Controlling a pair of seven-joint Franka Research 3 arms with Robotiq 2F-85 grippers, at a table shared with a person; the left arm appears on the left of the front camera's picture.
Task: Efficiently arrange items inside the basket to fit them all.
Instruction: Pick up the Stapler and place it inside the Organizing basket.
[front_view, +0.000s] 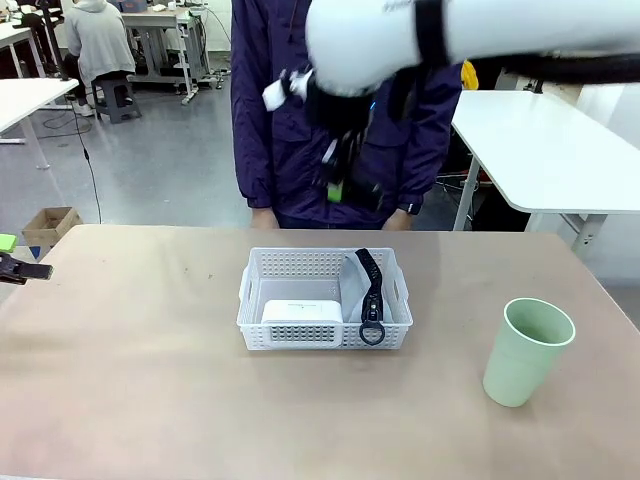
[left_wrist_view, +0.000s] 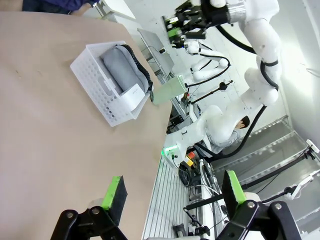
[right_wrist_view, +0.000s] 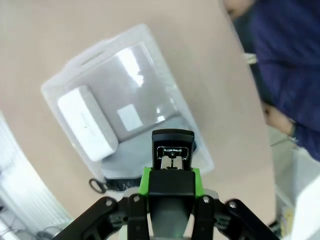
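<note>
The white basket (front_view: 251, 297) stands mid-table and holds a white box (front_view: 302, 312) at its front left. Beside the box leans a grey soft case (front_view: 351, 288), its black strap and ring (front_view: 371, 330) draped over the front rim. High above the basket hangs my right gripper (front_view: 335, 185), shut on the black stapler (right_wrist_view: 172, 142), with the basket (right_wrist_view: 65, 85), box (right_wrist_view: 87, 122) and case (right_wrist_view: 135, 100) below it. The pale green cup (front_view: 527, 350) stands upright at the right. My left gripper (left_wrist_view: 174, 190) is open with nothing in it, above the table's left edge (front_view: 20, 268).
A person in a dark jacket (front_view: 270, 120) stands at the far edge behind the basket, hands held low near the table edge (right_wrist_view: 280, 122). Bare tabletop (front_view: 140, 380) lies left of and in front of the basket. Another white table (front_view: 540, 140) stands at the back right.
</note>
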